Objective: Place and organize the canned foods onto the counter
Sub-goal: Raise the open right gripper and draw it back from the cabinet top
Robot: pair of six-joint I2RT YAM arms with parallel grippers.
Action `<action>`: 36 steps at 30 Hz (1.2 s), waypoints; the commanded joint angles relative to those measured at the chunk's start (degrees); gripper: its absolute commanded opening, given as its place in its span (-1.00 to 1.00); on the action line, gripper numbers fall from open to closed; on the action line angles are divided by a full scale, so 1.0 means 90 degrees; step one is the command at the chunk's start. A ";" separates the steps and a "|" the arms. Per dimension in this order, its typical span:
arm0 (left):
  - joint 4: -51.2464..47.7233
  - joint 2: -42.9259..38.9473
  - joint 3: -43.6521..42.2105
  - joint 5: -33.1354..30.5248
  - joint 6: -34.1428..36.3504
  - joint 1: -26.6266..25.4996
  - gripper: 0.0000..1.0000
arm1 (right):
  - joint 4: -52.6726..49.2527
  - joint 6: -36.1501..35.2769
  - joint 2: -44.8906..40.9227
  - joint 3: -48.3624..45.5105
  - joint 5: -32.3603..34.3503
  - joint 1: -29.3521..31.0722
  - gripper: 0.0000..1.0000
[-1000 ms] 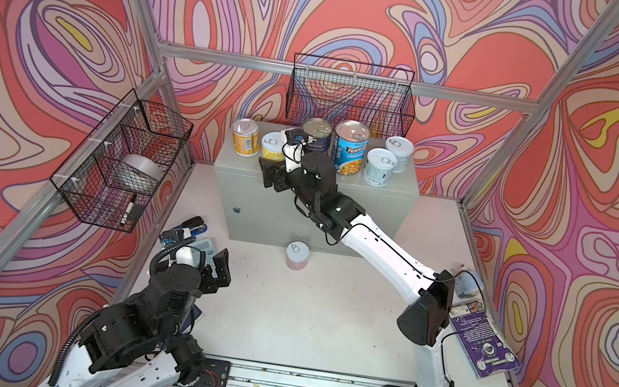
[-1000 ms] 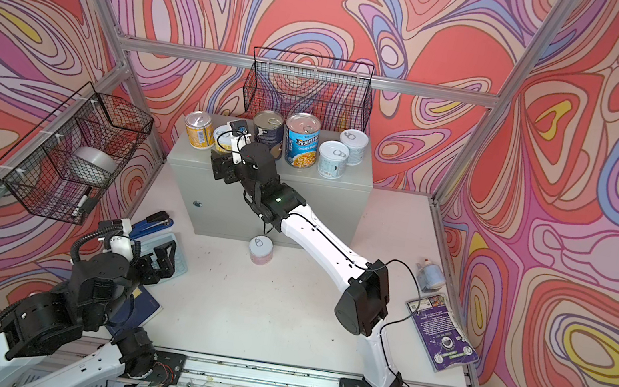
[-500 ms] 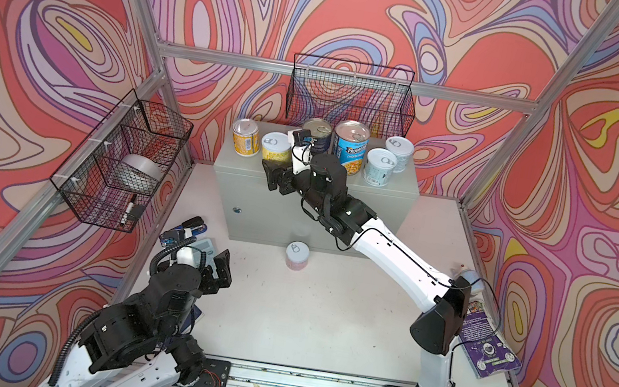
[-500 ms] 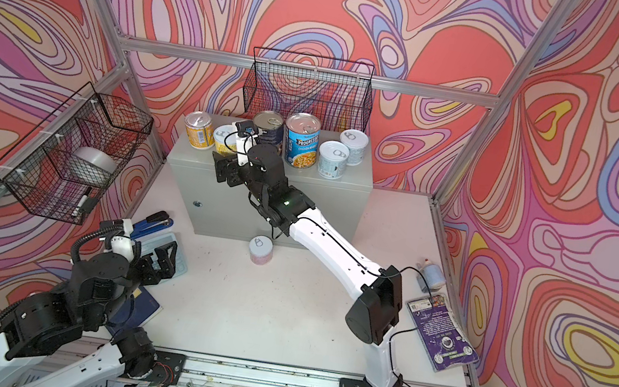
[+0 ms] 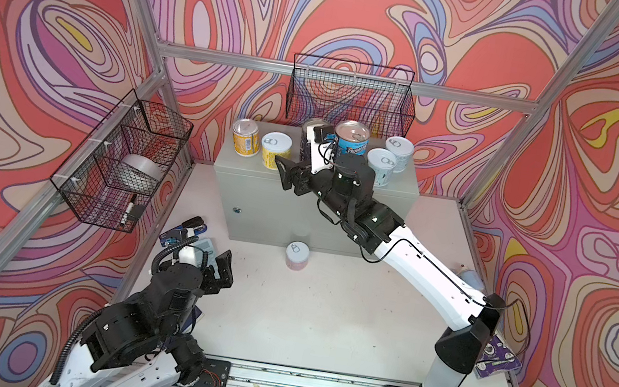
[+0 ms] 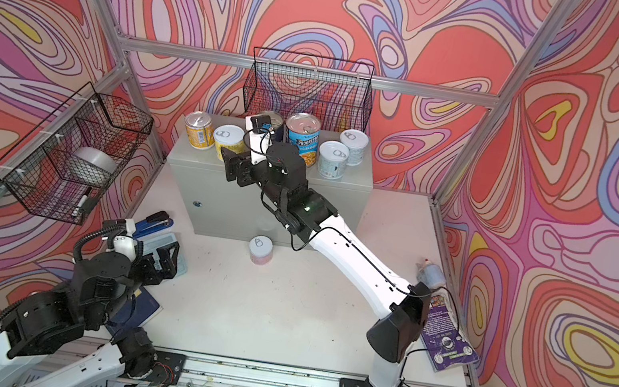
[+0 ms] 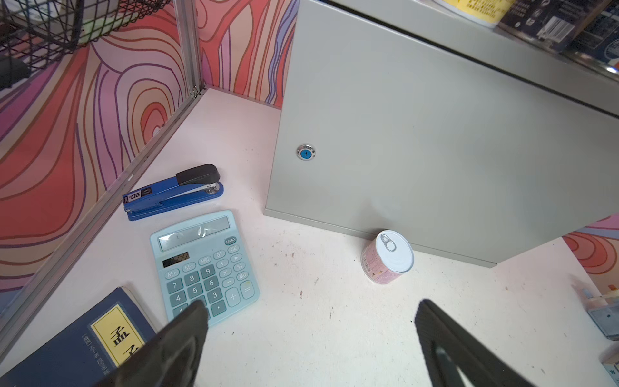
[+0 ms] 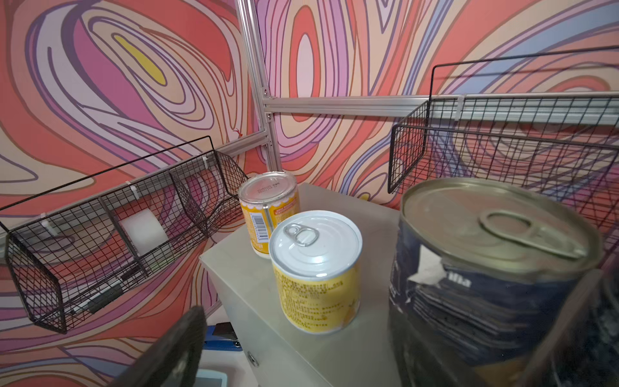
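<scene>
- left tool (image 7: 311, 306): jaws wide apart, empty, well above the tabletop (image 7: 294, 254), beside the calculator (image 7: 204, 264) and stapler (image 7: 170, 194).
- pink can (image 7: 388, 258) sits ahead of that tool and off to its right side, clear floor between them.
- can is upright, long axis vertical, pull-tab lid up, standing on the tabletop just beside the bottom front edge of the grey metal box (image 5: 257, 194). can't tell if it touches.
- it's the only can not yet on the box.
- right tool (image 5: 289, 172): jaws apart, nothing clamped, up at box-top height by the front edge. navy can (image 8: 485, 268) is close by one finger, yellow can (image 8: 315, 268) ahead.
- also on the box top: orange-yellow can (image 5: 245, 138), progresso can (image 5: 351, 146), a pale blue can (image 5: 381, 170) and another pale blue can (image 5: 399, 158).
- my read: left tool is better placed for the pink can, since it's well above the can's level but has it in view. right tool would have to drop down the box face.
- side grasp across the can body looks right. the box face right behind it limits far-side finger room.
</scene>
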 commanded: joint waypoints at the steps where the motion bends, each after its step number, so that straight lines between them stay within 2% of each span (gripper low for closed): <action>1: 0.0089 0.0087 0.0012 0.0028 -0.0075 -0.0013 1.00 | -0.0101 0.0062 -0.0422 -0.0386 0.0178 -0.0018 0.63; 6: 0.0176 0.0135 -0.0016 0.0071 -0.0067 -0.0013 1.00 | -0.0098 0.0106 -0.0920 -0.1123 0.0489 -0.0022 0.58; 11: 0.0275 0.0218 -0.0063 0.0145 -0.0082 -0.0013 1.00 | -0.0342 -0.0084 -0.0975 -0.1263 0.0818 -0.0020 0.52; 14: 0.0296 0.0253 -0.0084 0.0174 -0.0097 -0.0013 1.00 | -0.0387 -0.0205 -0.0937 -0.1231 0.0870 -0.0014 0.23; 16: 0.0281 0.0253 -0.0084 0.0202 -0.0105 -0.0013 1.00 | -0.0373 -0.0222 -0.0927 -0.1228 0.0898 -0.0016 0.15; 18: 0.0249 0.0239 -0.0066 0.0204 -0.0114 -0.0013 1.00 | -0.0350 -0.0249 -0.0913 -0.1218 0.0918 -0.0019 -0.13; 19: 0.0231 0.0227 -0.0065 0.0194 -0.0123 -0.0013 1.00 | -0.0337 -0.0253 -0.0905 -0.1211 0.0960 -0.0022 -0.17; 29: 0.0093 0.0068 -0.0087 0.0135 -0.0160 -0.0013 1.00 | -0.0688 -0.0352 -0.0327 -0.0536 0.1274 -0.0077 -0.16; 35: 0.0027 0.0004 -0.0104 0.0097 -0.0194 -0.0013 1.00 | -0.0817 -0.0277 0.0056 -0.0098 0.1358 -0.0112 -0.32; 36: 0.0015 -0.0008 -0.0108 0.0079 -0.0184 -0.0017 1.00 | -0.0826 -0.0288 0.0103 -0.0040 0.1358 -0.0112 -0.42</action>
